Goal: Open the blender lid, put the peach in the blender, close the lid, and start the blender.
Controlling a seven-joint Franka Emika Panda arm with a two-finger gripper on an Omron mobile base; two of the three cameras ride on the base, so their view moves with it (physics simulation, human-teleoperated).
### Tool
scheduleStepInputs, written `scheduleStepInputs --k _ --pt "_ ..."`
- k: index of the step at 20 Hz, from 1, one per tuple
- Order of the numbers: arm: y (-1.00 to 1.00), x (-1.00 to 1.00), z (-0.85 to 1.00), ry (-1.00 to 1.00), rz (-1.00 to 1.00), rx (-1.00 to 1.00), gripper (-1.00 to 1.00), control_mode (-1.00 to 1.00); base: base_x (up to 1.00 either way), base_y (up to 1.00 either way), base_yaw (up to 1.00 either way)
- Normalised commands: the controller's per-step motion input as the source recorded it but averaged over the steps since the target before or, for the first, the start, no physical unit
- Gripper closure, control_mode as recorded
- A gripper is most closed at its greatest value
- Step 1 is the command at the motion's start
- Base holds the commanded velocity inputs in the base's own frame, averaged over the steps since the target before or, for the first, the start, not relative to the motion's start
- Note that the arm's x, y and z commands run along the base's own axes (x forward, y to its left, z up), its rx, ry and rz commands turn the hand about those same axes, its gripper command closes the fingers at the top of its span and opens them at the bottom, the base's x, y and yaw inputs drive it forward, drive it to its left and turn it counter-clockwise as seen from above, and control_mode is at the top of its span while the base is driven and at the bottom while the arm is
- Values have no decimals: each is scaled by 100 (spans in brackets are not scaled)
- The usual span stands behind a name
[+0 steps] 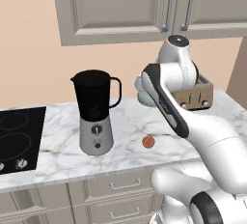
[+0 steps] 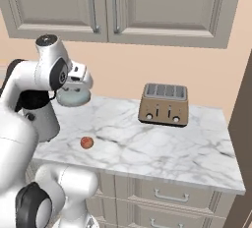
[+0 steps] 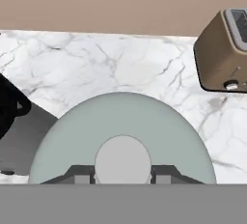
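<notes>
White arm bent high at the elbow, hand pointing down, gripper [image 3: 123, 174] shut tight on the blender lid [image 3: 120, 121], fingers at 9 and 3 o'clock of its knob

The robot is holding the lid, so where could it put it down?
The widest bare marble counter lies in front of the toaster, out to the right edge. Another patch lies between the peach and toaster. It is crowded between the blender and stove.

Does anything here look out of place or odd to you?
Only that the pale grey-green domed lid is off the dark-jarred blender, gripped by its knob in the claw above the marble counter. Nothing spilled or damaged.
</notes>
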Motion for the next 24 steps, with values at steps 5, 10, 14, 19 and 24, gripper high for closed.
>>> scheduleStepInputs --k 5,10,14,19,24 --pt "-100 17 -97 8 0 0 100 -100 0 0 0" --pt "-87 41 -83 9 0 0 100 -100 0 0 0" --pt "-62 59 -80 13 0 0 100 -100 0 0 0" --pt "-22 65 -70 11 0 -3 100 -100 0 0 0" --pt "-5 18 -40 0 0 0 100 -100 0 0 0"
